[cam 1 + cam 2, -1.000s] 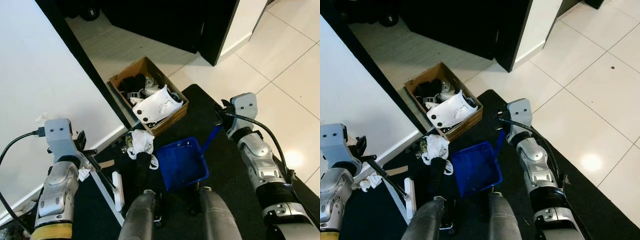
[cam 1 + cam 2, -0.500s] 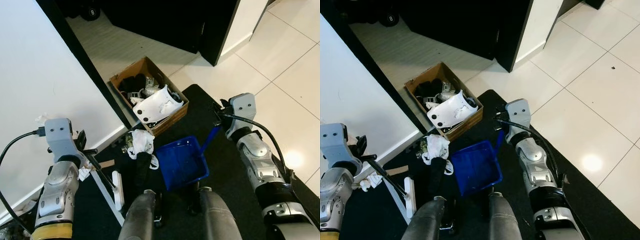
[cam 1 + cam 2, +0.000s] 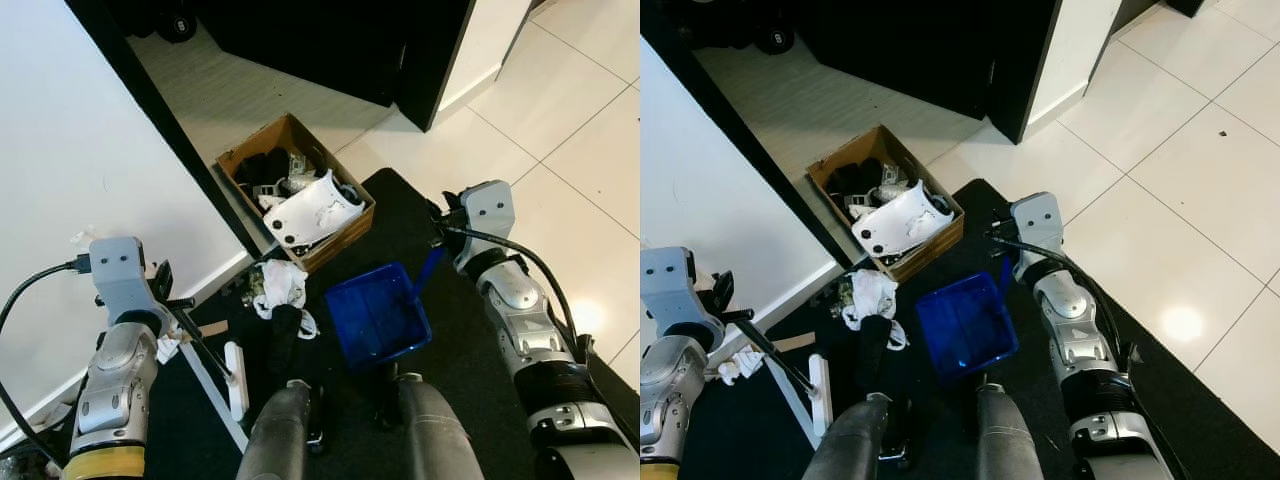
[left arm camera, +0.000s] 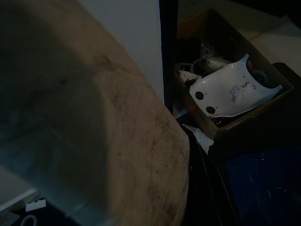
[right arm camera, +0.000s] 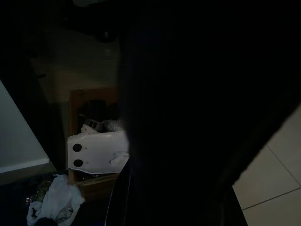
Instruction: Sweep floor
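Dustpan and broom held by the box.
Right gripper [image 3: 437, 240] pinches the dustpan [image 3: 380, 315] handle, left gripper [image 3: 172, 308] the broom [image 3: 215, 360]; rags [image 3: 281, 284] lie beside the box [image 3: 297, 190].

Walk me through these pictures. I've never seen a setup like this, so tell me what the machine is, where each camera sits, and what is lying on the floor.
This is a humanoid robot looking down at its own body. Two pictures come from its head, two dim ones from its wrists.

Its left arm, at the left gripper, holds a broom with a thin dark handle and a white head. Its right arm, at the right gripper, holds the handle of a blue dustpan resting on a black mat.

On the floor lie a crumpled white bag and a cardboard box full of odds and ends, with a white shell on top. The fingers themselves are hidden.
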Robot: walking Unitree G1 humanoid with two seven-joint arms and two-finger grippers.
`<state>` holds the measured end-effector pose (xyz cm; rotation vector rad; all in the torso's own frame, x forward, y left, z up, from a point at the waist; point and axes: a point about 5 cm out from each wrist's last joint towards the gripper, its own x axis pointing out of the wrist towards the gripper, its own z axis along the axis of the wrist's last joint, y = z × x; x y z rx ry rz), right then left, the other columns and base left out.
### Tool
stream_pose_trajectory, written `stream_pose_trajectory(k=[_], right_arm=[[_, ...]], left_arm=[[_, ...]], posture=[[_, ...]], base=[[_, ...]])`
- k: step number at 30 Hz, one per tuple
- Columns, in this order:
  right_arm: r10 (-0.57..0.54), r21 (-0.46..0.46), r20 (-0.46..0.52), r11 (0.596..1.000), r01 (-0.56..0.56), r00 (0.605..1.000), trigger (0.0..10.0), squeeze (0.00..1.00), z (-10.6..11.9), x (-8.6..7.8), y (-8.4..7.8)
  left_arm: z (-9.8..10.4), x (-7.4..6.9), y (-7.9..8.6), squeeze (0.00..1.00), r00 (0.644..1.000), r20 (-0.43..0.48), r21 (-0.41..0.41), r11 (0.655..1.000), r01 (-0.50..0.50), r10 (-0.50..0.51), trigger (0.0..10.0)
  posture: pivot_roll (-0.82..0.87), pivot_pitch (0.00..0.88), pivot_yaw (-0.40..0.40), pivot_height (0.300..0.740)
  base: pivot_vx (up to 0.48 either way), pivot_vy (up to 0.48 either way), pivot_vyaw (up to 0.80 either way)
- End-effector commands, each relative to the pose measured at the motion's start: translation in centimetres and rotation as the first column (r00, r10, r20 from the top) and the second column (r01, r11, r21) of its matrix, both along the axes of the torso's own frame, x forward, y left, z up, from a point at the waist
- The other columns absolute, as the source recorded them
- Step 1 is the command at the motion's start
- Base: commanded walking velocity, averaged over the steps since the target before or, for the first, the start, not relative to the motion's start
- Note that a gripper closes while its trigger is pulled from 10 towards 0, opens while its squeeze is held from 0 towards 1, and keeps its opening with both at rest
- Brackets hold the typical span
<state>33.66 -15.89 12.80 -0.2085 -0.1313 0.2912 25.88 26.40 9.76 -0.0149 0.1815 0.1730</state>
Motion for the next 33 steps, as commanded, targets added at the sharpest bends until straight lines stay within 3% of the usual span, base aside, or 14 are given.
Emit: stream_pose_trajectory(k=[1, 19, 30, 33], right_arm=[[0.0, 0.012, -0.006, 1.0, 0.0, 1.0, 10.0, 0.0, -0.6, -0.3, 0.2], [0.016, 0.04, 0.026, 0.999, -0.017, 1.0, 10.0, 0.0, 0.6, 0.4, 1.1], [0.037, 0.022, -0.015, 0.999, -0.037, 0.999, 10.0, 0.0, -0.6, 0.3, 1.9], [0.045, -0.02, -0.037, 0.999, -0.046, 0.998, 10.0, 0.0, -1.6, 0.1, 2.5]], left_arm=[[-0.8, -0.7, 0.4, 0.0, 0.999, -0.03, 0.011, 1.0, -0.023, 0.023, 10.0], [-0.7, -0.7, 0.5, 0.0, 0.999, -0.03, 0.013, 1.0, -0.024, 0.024, 10.0], [-0.7, -0.7, 0.5, 0.0, 0.999, -0.029, 0.011, 1.0, -0.026, 0.026, 10.0], [-0.8, -0.7, 0.5, 0.0, 0.999, -0.029, 0.01, 1.0, -0.027, 0.027, 10.0]], posture=[[0.03, 0.324, 0.04, 0.74], [0.03, 0.33, 0.043, 0.74], [0.04, 0.334, 0.042, 0.74], [0.04, 0.337, 0.038, 0.74]], base=[[0.0, 0.0, 0.0], [0.0, 0.0, 0.0], [0.0, 0.0, 0.0], [0.0, 0.0, 0.0]])
